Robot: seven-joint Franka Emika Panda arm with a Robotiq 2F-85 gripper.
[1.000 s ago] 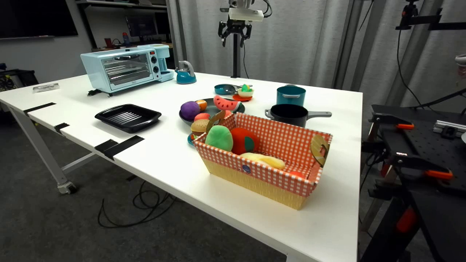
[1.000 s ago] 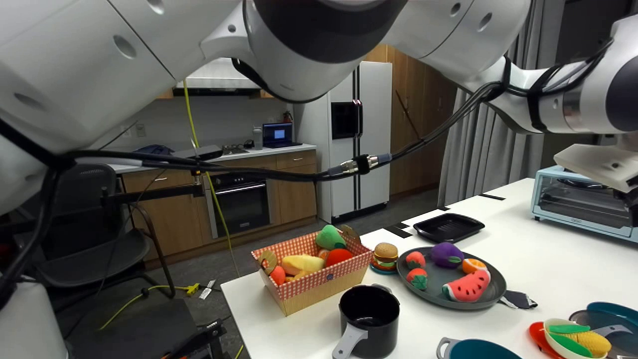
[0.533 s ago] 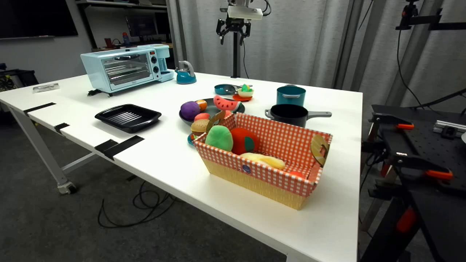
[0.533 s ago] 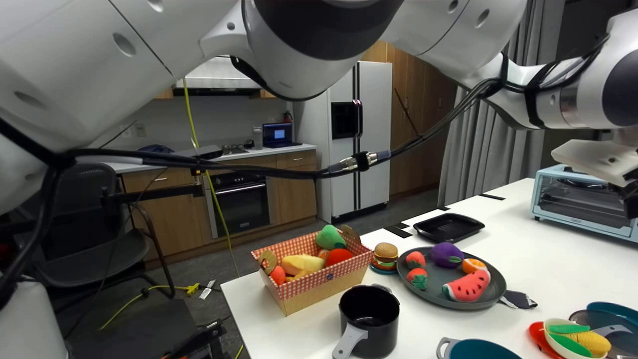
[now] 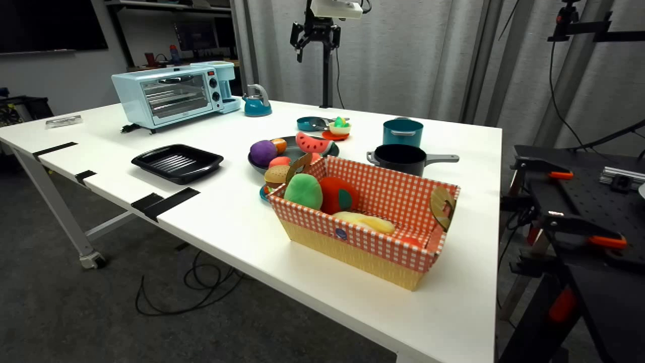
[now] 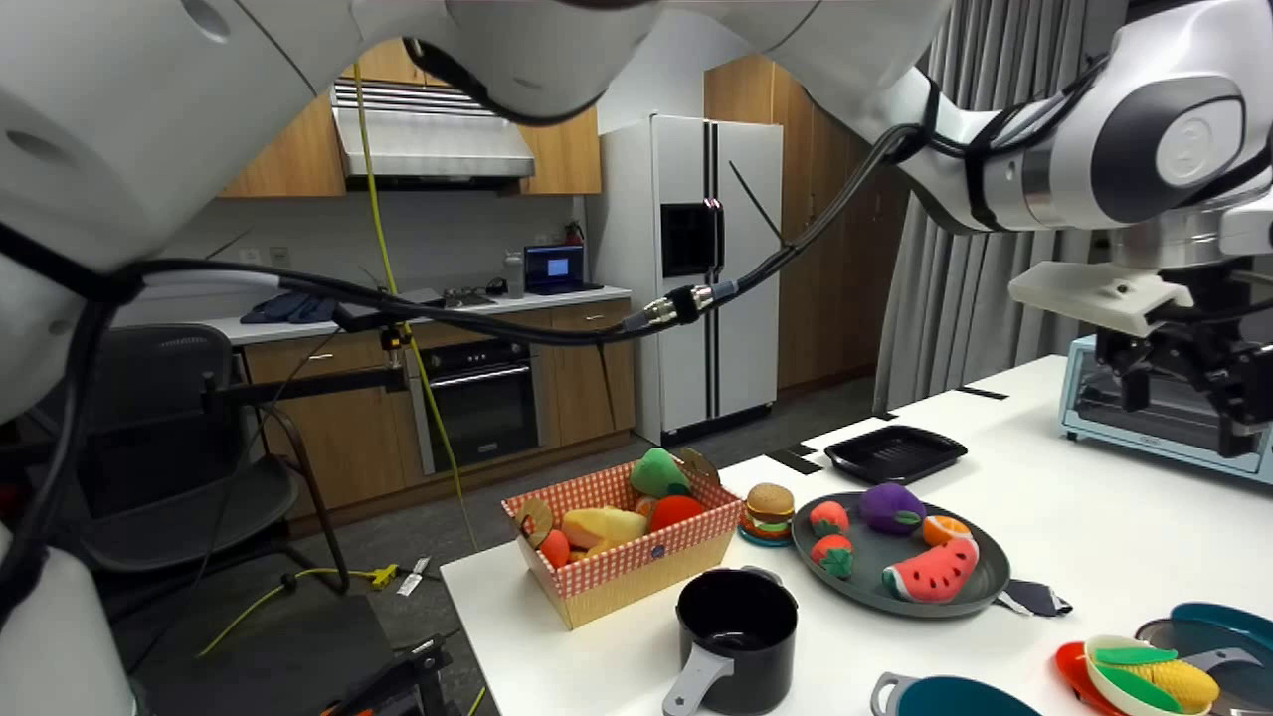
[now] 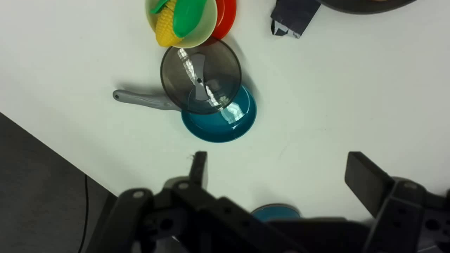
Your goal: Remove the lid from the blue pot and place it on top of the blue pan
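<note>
The blue pot [image 5: 402, 134] is teal with straight sides and stands behind the black saucepan. Its uncovered inside [image 6: 960, 699] shows at the lower edge of an exterior view. The blue pan [image 7: 218, 131] is teal and shallow, with a long grey handle [image 7: 144, 99]; it also shows in an exterior view [image 5: 305, 124]. A smoky clear lid [image 7: 219, 68] with a grey grip overlaps part of the pan and looks tilted; its far edge meets the corn bowl. My gripper [image 7: 277, 168] is open and empty, high above the table, with its fingers [image 7: 367, 182] wide apart.
A pale bowl [image 7: 211, 21] with toy corn sits on a red plate beside the lid. A black saucepan [image 6: 736, 656], checked basket [image 6: 636, 577], large grey plate [image 6: 865, 582], black tray [image 6: 895, 455], toaster oven [image 5: 166, 96] and teal kettle [image 5: 257, 107] stand on the table.
My gripper has moved left in both exterior views, and its fingers have come into view beside the toaster oven. The lid, pan and pot have not moved.
</note>
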